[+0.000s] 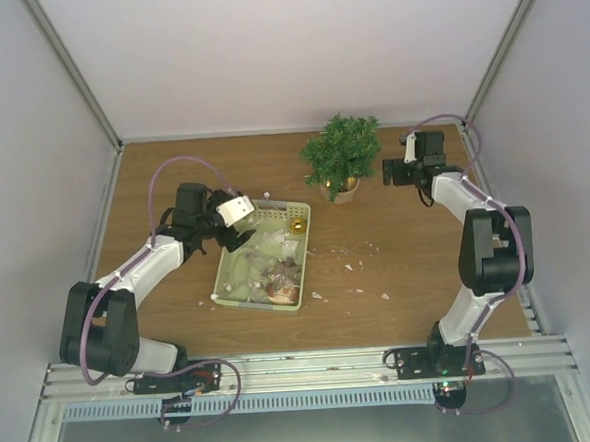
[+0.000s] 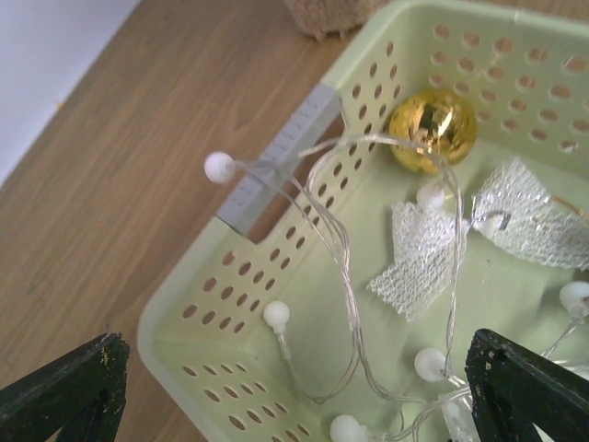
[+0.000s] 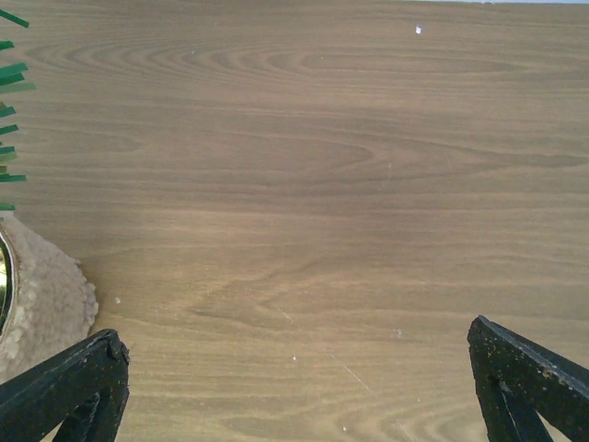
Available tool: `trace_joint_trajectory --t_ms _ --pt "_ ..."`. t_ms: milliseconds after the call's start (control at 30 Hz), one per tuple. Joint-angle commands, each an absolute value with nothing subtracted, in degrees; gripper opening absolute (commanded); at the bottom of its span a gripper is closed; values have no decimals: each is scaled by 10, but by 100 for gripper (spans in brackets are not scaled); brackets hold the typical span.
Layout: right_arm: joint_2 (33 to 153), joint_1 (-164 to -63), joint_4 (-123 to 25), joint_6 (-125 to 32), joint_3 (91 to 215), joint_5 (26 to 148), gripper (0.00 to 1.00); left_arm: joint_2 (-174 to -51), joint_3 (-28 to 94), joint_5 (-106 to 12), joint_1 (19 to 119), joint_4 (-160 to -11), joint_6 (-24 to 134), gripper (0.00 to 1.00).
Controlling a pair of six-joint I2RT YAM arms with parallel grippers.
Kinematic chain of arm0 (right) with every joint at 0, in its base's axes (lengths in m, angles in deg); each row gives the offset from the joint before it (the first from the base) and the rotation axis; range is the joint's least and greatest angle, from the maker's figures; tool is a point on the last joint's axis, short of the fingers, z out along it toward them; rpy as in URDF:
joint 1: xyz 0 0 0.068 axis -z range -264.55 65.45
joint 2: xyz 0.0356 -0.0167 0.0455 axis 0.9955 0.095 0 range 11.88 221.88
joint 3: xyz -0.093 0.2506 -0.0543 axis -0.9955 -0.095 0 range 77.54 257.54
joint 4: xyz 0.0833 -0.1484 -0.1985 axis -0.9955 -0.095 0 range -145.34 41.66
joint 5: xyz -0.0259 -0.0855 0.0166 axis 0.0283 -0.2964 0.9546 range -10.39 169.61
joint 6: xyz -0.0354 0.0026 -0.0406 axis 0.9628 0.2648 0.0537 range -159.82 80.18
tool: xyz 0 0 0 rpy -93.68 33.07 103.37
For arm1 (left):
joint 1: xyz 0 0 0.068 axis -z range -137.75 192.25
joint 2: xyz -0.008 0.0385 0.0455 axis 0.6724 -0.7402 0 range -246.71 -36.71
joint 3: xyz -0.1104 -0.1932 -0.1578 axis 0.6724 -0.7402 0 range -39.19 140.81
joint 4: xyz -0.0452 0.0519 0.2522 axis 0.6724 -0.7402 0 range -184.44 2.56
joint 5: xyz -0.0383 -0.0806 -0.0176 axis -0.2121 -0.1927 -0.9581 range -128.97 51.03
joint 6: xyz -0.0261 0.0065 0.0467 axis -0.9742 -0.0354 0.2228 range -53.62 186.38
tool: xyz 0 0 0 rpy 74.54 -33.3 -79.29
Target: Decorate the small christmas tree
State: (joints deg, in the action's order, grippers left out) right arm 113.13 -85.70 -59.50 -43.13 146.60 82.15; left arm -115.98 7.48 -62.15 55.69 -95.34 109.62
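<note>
One tree [image 1: 342,153], one basket [image 2: 230,304], both end effectors released and empty.
The tree stands beyond the basket's far right corner, near the desk's [image 1: 398,265] back edge. The left end effector [image 2: 294,364] hovers over the basket's far-left rim, by the string lights; the right end effector [image 3: 294,364] is farther right, over plain wood.
</note>
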Motion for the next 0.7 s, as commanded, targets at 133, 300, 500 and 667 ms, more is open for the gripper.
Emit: trace_joint_trajectory --t_ms 133,300,500,667 --pt "1098 -854 -632 -458 1467 811 100 -1206 62 -528 565 -907 1129 99" --pt "1093 -854 -629 -455 1460 815 100 -1243 60 -445 563 -851 1150 99" --pt "1095 -854 -625 -455 1453 833 100 -1307 91 -380 554 -773 1133 99" --pt "1091 -854 -626 -453 1441 838 100 -1369 152 -360 544 -745 1095 99"
